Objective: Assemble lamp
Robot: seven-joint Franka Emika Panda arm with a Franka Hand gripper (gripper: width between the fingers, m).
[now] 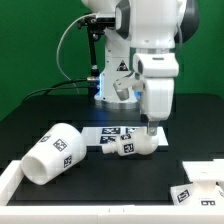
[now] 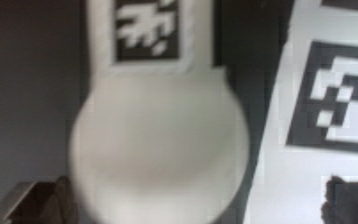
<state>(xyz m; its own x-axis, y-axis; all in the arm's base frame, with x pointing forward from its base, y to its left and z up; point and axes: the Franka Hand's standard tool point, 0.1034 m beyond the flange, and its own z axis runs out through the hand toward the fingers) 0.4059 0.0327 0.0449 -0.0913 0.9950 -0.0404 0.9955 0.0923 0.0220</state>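
1. Bulb pickup, I reckon: gripper [image 1: 150, 129] hangs over the bulb [image 1: 135, 146] lying mid-table, right of the shade [image 1: 55, 153].
2. Jaws look spread either side of it, not clenched yet.
3. Next: drop lower, squeeze squarely.

The fingers [image 1: 150, 126] hang over the bulb [image 1: 133, 147], which lies on its side on the black counter [image 1: 60, 110] just in front of the marker board [image 1: 118, 131]; whether they touch it is unclear. The shade [image 1: 54, 153] lies tipped over toward the exterior view's left. The base [image 1: 195, 188] sits toward the right.
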